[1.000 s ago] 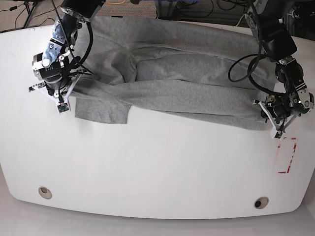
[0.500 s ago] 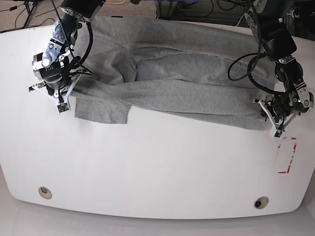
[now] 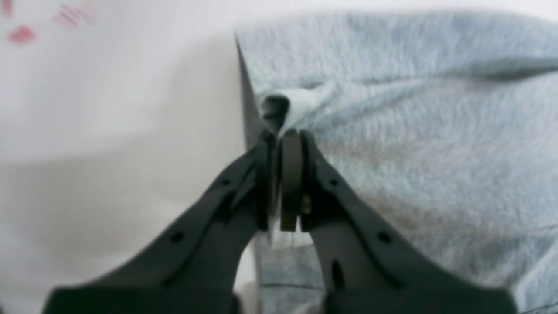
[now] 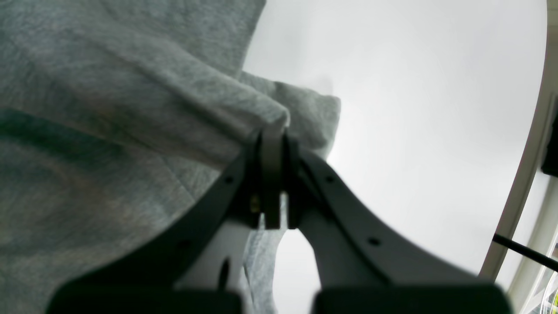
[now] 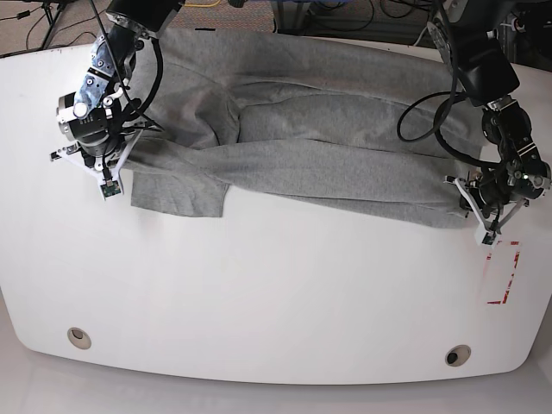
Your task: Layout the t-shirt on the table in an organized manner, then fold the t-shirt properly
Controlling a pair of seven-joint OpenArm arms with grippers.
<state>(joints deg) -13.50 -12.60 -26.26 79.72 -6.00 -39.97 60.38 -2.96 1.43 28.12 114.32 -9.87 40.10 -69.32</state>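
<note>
The grey t-shirt [image 5: 328, 147] lies bunched lengthwise across the far half of the white table [image 5: 276, 293], one sleeve flat at the left. At the shirt's right end, my left gripper [image 5: 473, 203] is closed on the cloth. The left wrist view shows this gripper [image 3: 282, 134] shut, with a small tuck of the t-shirt's edge [image 3: 392, 144] pinched between the pads. On the other side, my right gripper [image 5: 119, 166] sits at the shirt's left end. The right wrist view has it [image 4: 273, 136] shut on a fold of t-shirt [image 4: 130, 113] beside bare table [image 4: 414, 109].
A red-outlined rectangle mark [image 5: 503, 272] lies just in front of the left gripper. Two round grommet holes [image 5: 78, 336] [image 5: 457, 354] sit near the front edge. Cables and equipment crowd the space behind the table's far edge.
The left gripper's jaws have closed onto the shirt's right edge, and that wrist has shifted slightly. The right arm and the cloth hold their places.
</note>
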